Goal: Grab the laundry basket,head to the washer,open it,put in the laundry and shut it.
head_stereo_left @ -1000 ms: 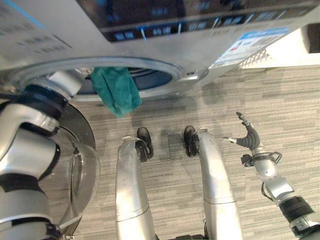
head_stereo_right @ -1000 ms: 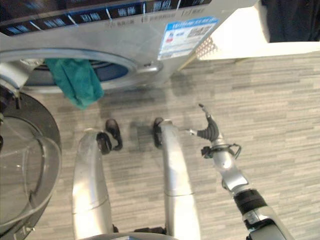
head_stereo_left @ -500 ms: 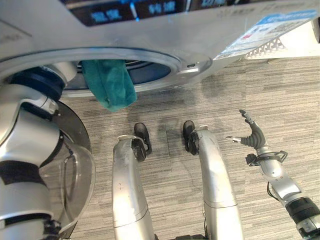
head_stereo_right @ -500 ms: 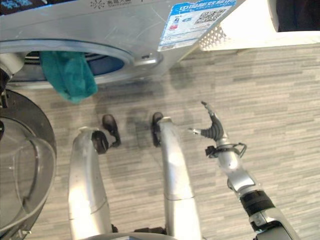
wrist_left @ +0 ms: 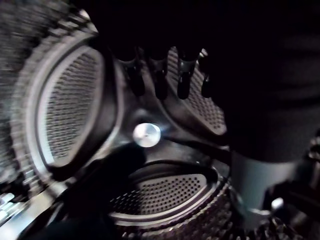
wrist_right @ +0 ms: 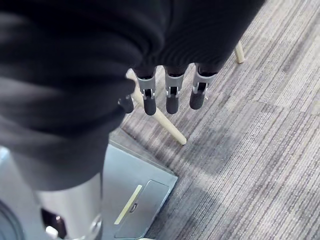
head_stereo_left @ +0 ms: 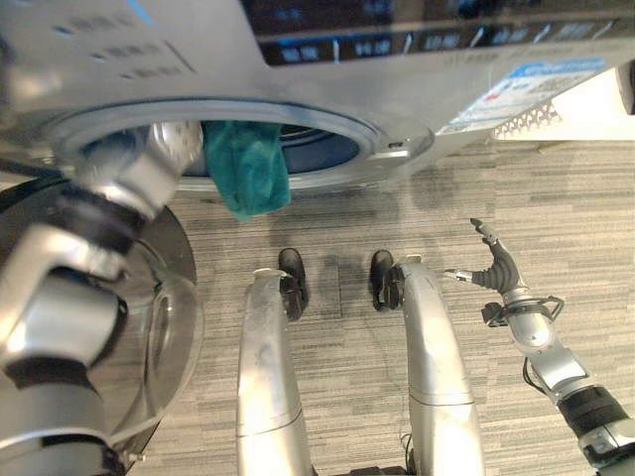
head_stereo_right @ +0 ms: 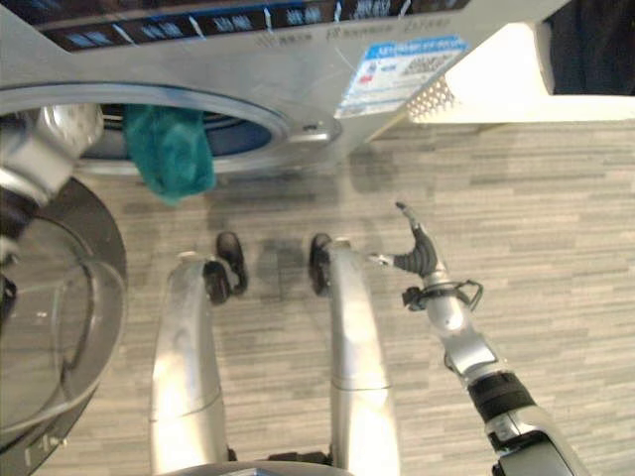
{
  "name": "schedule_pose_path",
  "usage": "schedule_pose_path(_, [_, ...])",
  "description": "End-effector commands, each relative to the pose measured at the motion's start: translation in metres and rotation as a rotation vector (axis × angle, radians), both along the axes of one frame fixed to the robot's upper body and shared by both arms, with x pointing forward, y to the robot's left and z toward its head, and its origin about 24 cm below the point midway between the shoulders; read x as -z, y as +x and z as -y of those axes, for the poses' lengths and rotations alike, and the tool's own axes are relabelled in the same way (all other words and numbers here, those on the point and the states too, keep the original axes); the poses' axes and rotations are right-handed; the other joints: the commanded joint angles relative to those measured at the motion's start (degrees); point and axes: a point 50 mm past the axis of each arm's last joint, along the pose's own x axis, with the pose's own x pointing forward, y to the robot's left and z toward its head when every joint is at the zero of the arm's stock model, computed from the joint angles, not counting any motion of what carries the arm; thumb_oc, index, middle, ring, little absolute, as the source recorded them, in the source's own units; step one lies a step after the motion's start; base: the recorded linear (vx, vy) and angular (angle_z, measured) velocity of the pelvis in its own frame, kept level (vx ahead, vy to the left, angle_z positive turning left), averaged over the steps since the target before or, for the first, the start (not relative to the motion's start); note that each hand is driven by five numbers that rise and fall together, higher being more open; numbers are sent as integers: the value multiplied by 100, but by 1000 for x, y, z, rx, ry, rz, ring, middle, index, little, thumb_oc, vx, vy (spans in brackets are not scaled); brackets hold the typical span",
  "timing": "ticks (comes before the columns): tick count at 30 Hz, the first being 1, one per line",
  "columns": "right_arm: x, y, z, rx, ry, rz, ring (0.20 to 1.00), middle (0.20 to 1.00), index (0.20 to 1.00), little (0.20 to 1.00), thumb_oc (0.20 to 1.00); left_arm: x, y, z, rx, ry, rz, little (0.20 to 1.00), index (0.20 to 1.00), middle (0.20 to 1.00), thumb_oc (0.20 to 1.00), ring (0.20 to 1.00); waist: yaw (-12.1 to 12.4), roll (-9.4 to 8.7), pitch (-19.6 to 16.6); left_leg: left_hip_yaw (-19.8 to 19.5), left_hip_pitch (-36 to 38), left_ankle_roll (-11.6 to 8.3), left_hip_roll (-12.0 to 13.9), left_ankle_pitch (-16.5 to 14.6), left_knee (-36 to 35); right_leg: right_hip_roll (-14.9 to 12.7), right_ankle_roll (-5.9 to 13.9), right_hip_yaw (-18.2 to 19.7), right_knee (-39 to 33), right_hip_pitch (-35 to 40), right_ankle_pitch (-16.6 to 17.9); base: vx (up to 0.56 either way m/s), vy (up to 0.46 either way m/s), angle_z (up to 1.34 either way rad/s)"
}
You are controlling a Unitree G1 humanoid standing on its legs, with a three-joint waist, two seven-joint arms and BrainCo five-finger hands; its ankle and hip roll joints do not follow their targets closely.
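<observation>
- Starting at my left: the washer door (head_stereo_left: pixel 149 337) hangs swung open beside the left arm, its glass bowl facing up at me.
- The left arm reaches into the washer (head_stereo_left: pixel 327 94) through the round opening. Half a second ago its hand was at much the same height; I judge I am reaching in to unload.
- The teal laundry (head_stereo_left: pixel 248 167) hangs over the lower lip of the opening, half in and half out, much as it did a second ago. That matters: shutting the door now would likely trap it.
- From the head I cannot see the left hand; the left wrist view shows what the eyes miss. The left hand (wrist_left: pixel 165 75) is inside the drum (wrist_left: pixel 70 115), fingers straight and loosely spread, holding nothing, pointing at the perforated paddles and the bright hub.
- Over to my right: the right hand (head_stereo_left: pixel 493 268) hovers above the grey floor (head_stereo_left: pixel 556 218), well clear of the machine, fingers relaxed and apart, and has barely shifted.
- The right wrist view adds a light wooden leg (wrist_right: pixel 162 120) of some furniture on the carpet, and the washer's lower corner panel.
- I see no basket anywhere.
</observation>
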Motion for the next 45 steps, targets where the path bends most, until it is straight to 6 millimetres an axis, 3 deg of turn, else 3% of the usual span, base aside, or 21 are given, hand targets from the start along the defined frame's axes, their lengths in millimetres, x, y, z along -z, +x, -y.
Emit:
schedule_pose_path(1, [7, -6, -10, 14, 22, 10, 1000, 1000, 1000, 1000, 1000, 33, -5, -10, 26, -232, 13, 1000, 1000, 1000, 1000, 1000, -1, 84, -500, -200, 125, 271, -92, -720, 296, 14, 348, 88, -1063, 304, 346, -32, -1, 10])
schedule_pose_path(2, [8, -6, -10, 12, 18, 8, 1000, 1000, 1000, 1000, 1000, 35, -6, -10, 24, -234, 11, 1000, 1000, 1000, 1000, 1000, -13, 99, -515, -199, 134, 271, -91, -714, 284, 15, 348, 87, -1077, 314, 353, -47, -8, 10])
schedule_pose_path(3, [9, -6, -11, 18, 18, 4, 1000, 1000, 1000, 1000, 1000, 57, -8, -3, 52, -307, -26, 1000, 1000, 1000, 1000, 1000, 17, 80, -526, -217, 178, 270, -100, -678, 175, 0, 346, 69, -1167, 352, 381, -64, -5, 13])
schedule_pose_path(4, [15, -6, -13, 52, 39, -7, 1000, 1000, 1000, 1000, 1000, 114, -18, 11, 97, -531, -131, 1000, 1000, 1000, 1000, 1000, 92, 41, -538, -233, 228, 269, -133, -614, 2, -35, 343, 29, -1364, 434, 429, -73, 1, 13])
schedule_pose_path(5, [18, -6, -14, 65, 51, -18, 1000, 1000, 1000, 1000, 1000, 132, -23, 15, 99, -606, -172, 1000, 1000, 1000, 1000, 1000, 118, 43, -552, -230, 253, 271, -142, -584, -78, -42, 344, 12, -1426, 464, 455, -57, 8, 8])
schedule_pose_path(6, [18, -7, -14, 65, 49, -20, 1000, 1000, 1000, 1000, 1000, 133, -23, 15, 98, -608, -174, 1000, 1000, 1000, 1000, 1000, 113, 51, -564, -230, 261, 272, -142, -579, -90, -42, 345, 11, -1439, 472, 462, -38, 10, 7])
schedule_pose_path(7, [21, -6, -16, 90, 73, -26, 1000, 1000, 1000, 1000, 1000, 162, -31, 20, 92, -758, -245, 1000, 1000, 1000, 1000, 1000, 167, 30, -565, -243, 292, 282, -150, -535, -190, -63, 339, -10, -1547, 515, 507, -33, 6, 3])
schedule_pose_path(8, [22, -6, -16, 98, 77, -30, 1000, 1000, 1000, 1000, 1000, 174, -35, 24, 95, -813, -282, 1000, 1000, 1000, 1000, 1000, 175, 27, -567, -256, 304, 290, -155, -521, -231, -66, 341, -18, -1581, 530, 525, -32, 6, 1])
schedule_pose_path(9, [22, -7, -15, 98, 77, -31, 1000, 1000, 1000, 1000, 1000, 175, -35, 24, 95, -814, -283, 1000, 1000, 1000, 1000, 1000, 174, 32, -572, -256, 307, 290, -156, -519, -236, -66, 342, -19, -1586, 533, 527, -36, 5, -1])
schedule_pose_path(10, [23, -6, -16, 111, 86, -29, 1000, 1000, 1000, 1000, 1000, 193, -42, 29, 91, -900, -338, 1000, 1000, 1000, 1000, 1000, 203, 18, -548, -248, 313, 302, -173, -501, -277, -85, 335, -40, -1635, 547, 555, 0, 0, 0])
schedule_pose_path(12, [22, -6, -16, 121, 88, -22, 1000, 1000, 1000, 1000, 1000, 207, -47, 31, 79, -946, -375, 1000, 1000, 1000, 1000, 1000, 229, 16, -547, -252, 283, 313, -190, -475, -312, -103, 342, -56, -1665, 531, 586, -21, 1, 0])
schedule_pose_path(17, [23, -7, -17, 129, 111, -23, 1000, 1000, 1000, 1000, 1000, 229, -55, 29, 23, -1028, -437, 1000, 1000, 1000, 1000, 1000, 254, 29, -541, -283, 193, 321, -215, -430, -292, -120, 346, -73, -1632, 457, 633, 0, 0, 0])
schedule_pose_path(22, [21, -4, -23, 107, 137, -26, 1000, 1000, 1000, 1000, 1000, 265, -57, 34, -29, -1261, -569, 1000, 1000, 1000, 1000, 1000, 227, 6, -513, -286, 130, 327, -198, -375, -276, -140, 325, -74, -1617, 385, 707, 0, 0, 0])
schedule_pose_path(28, [16, 2, -27, 70, 123, -24, 1000, 1000, 1000, 1000, 1000, 253, -31, 45, 27, -1314, -606, 1000, 1000, 1000, 1000, 1000, 90, -25, -500, -280, 50, 304, -177, -309, -321, -160, 341, -63, -1667, 315, 774, -1, 13, -1])
schedule_pose_path(30, [14, 4, -27, 55, 104, -21, 1000, 1000, 1000, 1000, 1000, 225, -12, 47, 93, -1273, -566, 1000, 1000, 1000, 1000, 1000, -8, -52, -522, -281, -41, 290, -166, -293, -299, -155, 353, -49, -1658, 245, 783, 11, 19, -5])
schedule_pose_path(32, [14, 5, -27, 52, 99, -22, 1000, 1000, 1000, 1000, 1000, 215, -5, 46, 108, -1261, -545, 1000, 1000, 1000, 1000, 1000, -39, -61, -531, -291, -92, 286, -157, -295, -255, -144, 354, -48, -1633, 214, 781, 22, 19, -4])
schedule_pose_path(33, [15, 5, -27, 47, 94, -27, 1000, 1000, 1000, 1000, 1000, 197, 3, 44, 149, -1286, -502, 1000, 1000, 1000, 1000, 1000, -88, -67, -551, -305, -151, 282, -142, -306, -181, -128, 363, -47, -1576, 154, 787, 29, 23, -4])
schedule_pose_path(37, [12, 6, -26, 42, 94, -19, 1000, 1000, 1000, 1000, 1000, 171, 16, 40, 186, -1320, -440, 1000, 1000, 1000, 1000, 1000, -151, -75, -551, -315, -225, 281, -118, -346, -72, -108, 375, -34, -1493, 68, 792, 28, 31, -9])
schedule_pose_path(38, [12, 5, -26, 35, 99, -15, 1000, 1000, 1000, 1000, 1000, 157, 21, 34, 189, -1330, -394, 473, 473, 473, 473, 473, -192, -78, -557, -319, -256, 284, -87, -367, -31, -95, 388, -35, -1476, 38, 810, 18, 19, -4])
schedule_pose_path(39, [11, 4, -26, 31, 101, -10, 1000, 1000, 1000, 1000, 1000, 151, 22, 34, 202, -1340, -372, 200, 200, 200, 200, 200, -202, -79, -555, -318, -263, 283, -79, -374, -19, -87, 389, -34, -1473, 31, 815, 21, 17, -11])
schedule_pose_path(45, [9, -1, -26, 17, 113, 6, 1000, 1000, 1000, 1000, 1000, 139, 22, 28, 241, -1428, -292, 200, 200, 200, 200, 200, -232, -57, -578, -326, -302, 279, -100, -398, 42, -52, 399, -25, -1441, -23, 815, 8, 3, -6])
